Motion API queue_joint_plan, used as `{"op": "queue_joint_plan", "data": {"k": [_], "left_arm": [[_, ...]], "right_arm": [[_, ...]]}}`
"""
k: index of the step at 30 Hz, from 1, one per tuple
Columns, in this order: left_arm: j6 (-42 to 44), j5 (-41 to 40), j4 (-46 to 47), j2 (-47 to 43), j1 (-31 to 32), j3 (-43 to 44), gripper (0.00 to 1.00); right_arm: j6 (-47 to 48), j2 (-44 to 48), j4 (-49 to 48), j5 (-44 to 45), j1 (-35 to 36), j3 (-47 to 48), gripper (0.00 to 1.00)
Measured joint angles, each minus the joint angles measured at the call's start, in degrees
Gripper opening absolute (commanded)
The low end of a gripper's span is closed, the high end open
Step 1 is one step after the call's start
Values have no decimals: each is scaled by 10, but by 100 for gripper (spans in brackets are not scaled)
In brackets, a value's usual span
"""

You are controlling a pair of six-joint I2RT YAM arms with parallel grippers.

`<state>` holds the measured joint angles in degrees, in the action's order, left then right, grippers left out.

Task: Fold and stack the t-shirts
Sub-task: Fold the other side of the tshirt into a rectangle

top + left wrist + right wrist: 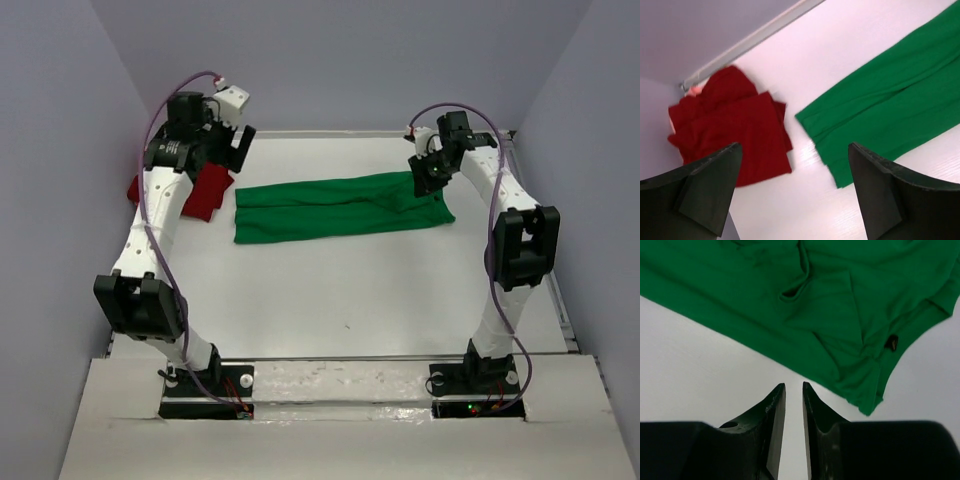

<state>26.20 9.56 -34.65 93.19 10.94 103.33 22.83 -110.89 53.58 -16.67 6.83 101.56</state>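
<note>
The green t-shirt (pixel 340 207) lies as a long folded strip across the middle of the white table. Left of it lies the red t-shirt (pixel 208 192), bunched and partly hidden under my left arm. My left gripper (pixel 235 140) hangs above the gap between the two shirts. In its wrist view it (pixel 795 147) is wide open and empty, with the red t-shirt (pixel 735 130) on the left and the green t-shirt (pixel 890 105) on the right. My right gripper (pixel 430 180) hovers over the green strip's right end. Its jaws (pixel 793 385) stand slightly apart, holding nothing, just short of the cloth (pixel 805 305).
A raised metal rail (pixel 750 42) runs along the table's far edge (pixel 380 132). Grey walls close in at the left, back and right. A small black tag (pixel 892 342) shows on the green shirt's right end.
</note>
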Motion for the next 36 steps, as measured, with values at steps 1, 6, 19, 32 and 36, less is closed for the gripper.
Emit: {"op": "queue_joint_plan", "data": {"k": [1, 6, 19, 32, 36], "left_arm": [[-2, 9, 15, -19, -31, -39, 99], [-3, 21, 63, -46, -144, -203, 99], [3, 71, 169, -332, -311, -497, 99], [-17, 160, 197, -379, -388, -572, 99], [-21, 174, 201, -396, -394, -577, 99]], "right_arm": [[3, -14, -13, -10, 0, 7, 25], [18, -66, -77, -46, 0, 15, 26], [16, -185, -125, -123, 0, 92, 34], [14, -189, -129, -153, 22, 125, 38], [14, -198, -129, -155, 24, 125, 39]]}}
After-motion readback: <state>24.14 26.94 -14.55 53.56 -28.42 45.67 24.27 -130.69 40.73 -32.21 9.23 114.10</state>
